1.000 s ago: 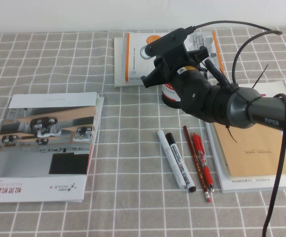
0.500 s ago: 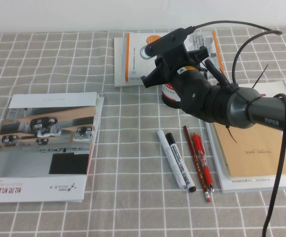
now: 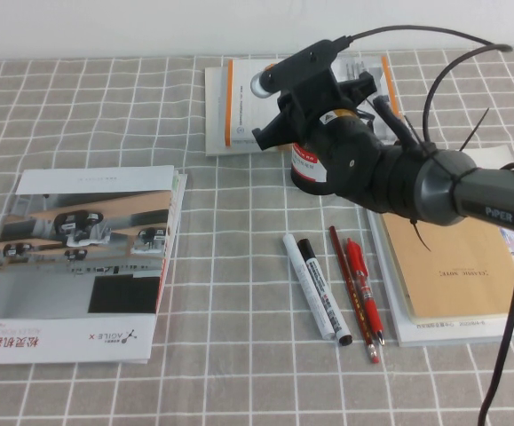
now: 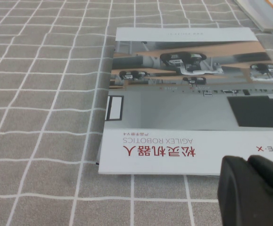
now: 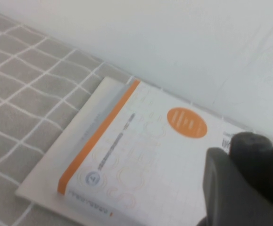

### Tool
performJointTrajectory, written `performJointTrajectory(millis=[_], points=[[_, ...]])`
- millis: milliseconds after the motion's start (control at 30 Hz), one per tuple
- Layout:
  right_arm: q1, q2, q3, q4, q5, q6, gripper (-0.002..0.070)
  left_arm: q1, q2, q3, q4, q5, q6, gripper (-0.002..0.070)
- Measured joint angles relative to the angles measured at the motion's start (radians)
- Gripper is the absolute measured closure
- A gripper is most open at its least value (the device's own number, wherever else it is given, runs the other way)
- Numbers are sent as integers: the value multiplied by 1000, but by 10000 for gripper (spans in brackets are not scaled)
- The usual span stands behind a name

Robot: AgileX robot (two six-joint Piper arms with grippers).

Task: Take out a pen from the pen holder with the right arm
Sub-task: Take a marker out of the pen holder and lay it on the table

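Your right gripper (image 5: 242, 174) hung over the pen holder (image 3: 304, 169) near the table's (image 3: 79, 115) far edge, and I couldn't tell its grip. Your left gripper (image 4: 250, 188) sat closed just short of the brochure (image 4: 183, 108). The hidden pen was likely light, stiff and slick, so pinch its upper barrel.

The pen holder (image 3: 304, 169) is a round black pot with a white and red label. It stands upright toward the far side of the desk (image 3: 230, 266). Only its lower front shows, so its contents cannot be made out. Nearer, well apart from it, four writing tools lie side by side at a slant: an all-white marker, a white marker (image 3: 315, 286) with black ends, a thin dark-red pencil (image 3: 352, 297) and a red pen (image 3: 364, 291) just beside the pencil.
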Motion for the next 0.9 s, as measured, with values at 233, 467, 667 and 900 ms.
performJointTrajectory(millis=[233, 467, 667, 900], points=[[0, -45, 0, 0, 34, -2, 574, 0, 0, 0, 0, 0, 0, 680], [0, -129, 0, 23, 127, -35, 574, 0, 0, 0, 0, 0, 0, 680], [0, -231, 0, 169, 202, -212, 575, 0, 0, 0, 0, 0, 0, 680], [0, -369, 0, 395, 340, -443, 575, 0, 0, 0, 0, 0, 0, 680]])
